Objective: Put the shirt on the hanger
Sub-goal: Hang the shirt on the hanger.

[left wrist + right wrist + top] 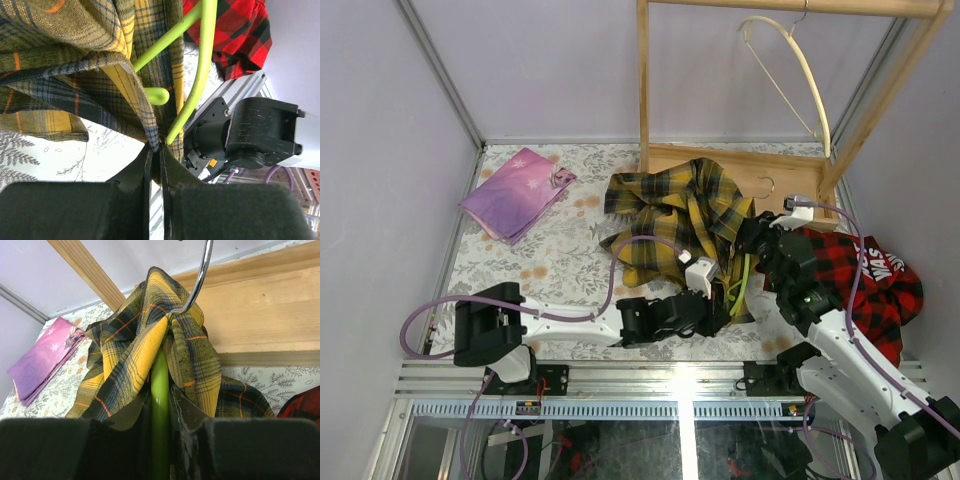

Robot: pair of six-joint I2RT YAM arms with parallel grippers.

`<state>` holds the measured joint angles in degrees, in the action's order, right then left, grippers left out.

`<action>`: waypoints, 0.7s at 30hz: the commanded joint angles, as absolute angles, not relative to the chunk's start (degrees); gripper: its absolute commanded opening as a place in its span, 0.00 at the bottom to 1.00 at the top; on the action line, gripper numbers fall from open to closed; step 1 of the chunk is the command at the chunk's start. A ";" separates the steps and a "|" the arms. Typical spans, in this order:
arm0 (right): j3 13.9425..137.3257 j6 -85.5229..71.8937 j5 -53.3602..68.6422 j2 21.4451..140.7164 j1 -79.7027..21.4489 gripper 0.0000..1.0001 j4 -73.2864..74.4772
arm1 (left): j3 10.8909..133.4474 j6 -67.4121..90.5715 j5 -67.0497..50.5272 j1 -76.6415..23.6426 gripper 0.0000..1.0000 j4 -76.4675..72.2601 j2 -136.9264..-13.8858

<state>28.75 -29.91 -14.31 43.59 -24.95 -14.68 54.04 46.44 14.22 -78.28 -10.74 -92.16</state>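
From my station I see the shirt [675, 205] bunched in a heap at the centre of the top view. It lies on the floral table [540, 260], just in front of the base board of the wooden rack [643, 90]. The hanger [160, 380] is inside that heap. In the right wrist view its lime-green bar rises up the middle of the frame with plaid cloth draped over its top. Its silver hook [198, 277] curves out of the fabric towards the upper edge. The right gripper [160, 407] is clenched on that green bar, a finger on either side, with cloth hanging against them. In the left wrist view the left gripper [156, 152], at bottom centre, is pinched tight on a hem of the shirt, its fingers almost meeting with only fabric between them. Green hanger arms cross the upper middle of that frame, just beside the pinched edge. In the top view both grippers sit close together at the lower right of the heap, the right one higher and further right. The red-and-black garment [865, 275] lies at the right edge of the table, and the right arm crosses in front of its left side. A pink-purple folded cloth [515, 190] lies in the upper left, well apart from the shirt. A cream hanger [807, 63] hangs from the rack's top rail in the upper right.
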 commanded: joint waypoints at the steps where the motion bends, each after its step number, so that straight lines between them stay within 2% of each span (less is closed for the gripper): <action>1: 38.95 -26.65 -26.63 42.96 -23.47 0.00 -38.14 | 50.13 50.67 -2.74 -85.58 0.00 -8.52 -93.62; 11: 38.02 -25.25 -28.92 44.94 -23.43 0.00 -42.82 | 56.12 49.31 -9.43 -86.79 0.00 -6.57 -92.95; 21: 35.83 -19.41 -24.19 45.14 -23.38 0.00 -46.81 | 56.46 54.60 -12.07 -85.82 0.00 -6.40 -90.01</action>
<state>31.03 -23.03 -15.46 46.85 -25.15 -16.08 56.86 49.12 12.45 -78.39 -10.92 -91.83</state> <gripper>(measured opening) 0.206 0.040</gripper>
